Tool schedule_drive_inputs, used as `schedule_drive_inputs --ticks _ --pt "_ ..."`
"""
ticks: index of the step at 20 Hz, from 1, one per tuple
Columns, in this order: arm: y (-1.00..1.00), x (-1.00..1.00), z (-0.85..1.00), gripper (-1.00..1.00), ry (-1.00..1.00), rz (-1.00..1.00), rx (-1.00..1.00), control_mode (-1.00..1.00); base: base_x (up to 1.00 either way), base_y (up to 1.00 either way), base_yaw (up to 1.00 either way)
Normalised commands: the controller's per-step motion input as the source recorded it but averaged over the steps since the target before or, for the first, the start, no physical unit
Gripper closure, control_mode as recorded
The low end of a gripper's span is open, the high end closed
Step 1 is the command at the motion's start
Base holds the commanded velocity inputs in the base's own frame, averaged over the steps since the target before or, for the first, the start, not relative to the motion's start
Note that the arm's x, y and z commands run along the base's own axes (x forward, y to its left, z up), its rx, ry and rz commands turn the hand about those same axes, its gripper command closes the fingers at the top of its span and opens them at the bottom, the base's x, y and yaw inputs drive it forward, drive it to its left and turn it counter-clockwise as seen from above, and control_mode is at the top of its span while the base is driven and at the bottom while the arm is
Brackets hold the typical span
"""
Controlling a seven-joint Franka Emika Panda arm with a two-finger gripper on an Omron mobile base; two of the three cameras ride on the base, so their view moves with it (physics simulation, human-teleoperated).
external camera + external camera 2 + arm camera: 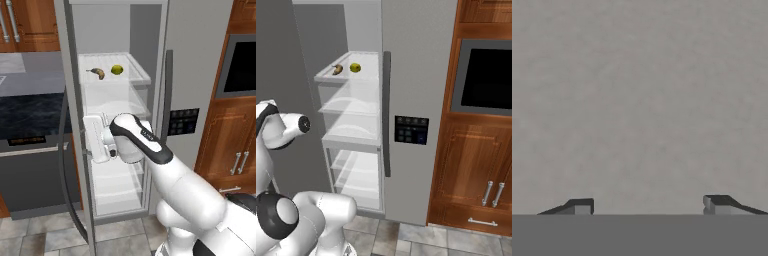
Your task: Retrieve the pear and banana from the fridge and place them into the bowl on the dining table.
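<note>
Well above gripper (pixel 648 204) — pear (pixel 116 70), banana (pixel 96 73) shelved.

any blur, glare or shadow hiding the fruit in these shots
Left base view: banana and pear small but evenly lit, no glare. Right base view: both sharp on the top shelf. Hand view: flat grainy grey beyond the gripper, no detail.

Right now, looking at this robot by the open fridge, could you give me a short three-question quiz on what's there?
1. True or false: the banana and pear lie on the top shelf of the fridge.
2. Which fruit lies nearer the fridge's dark handle: A banana, B pear?
3. What does the gripper hold?

Key: 1 true; 2 B; 3 nothing, its fingertips stand apart facing a plain grey surface.
</note>
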Motion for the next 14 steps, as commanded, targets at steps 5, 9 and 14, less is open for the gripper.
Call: schedule_drive_inputs --ticks 5,9,14 --pt "0.03 -0.06 0.32 -1.0 0.0 0.04 -0.1 -1.0 0.0 0.0 0.0" --pt "-0.49 0.0 0.5 -1.0 0.0 0.0 -0.07 -1.0 0.0 0.0 0.0" --pt "-0.68 -0.01 0.54 -1.0 0.0 0.0 -0.07 -1.0 0.0 0.0 0.0"
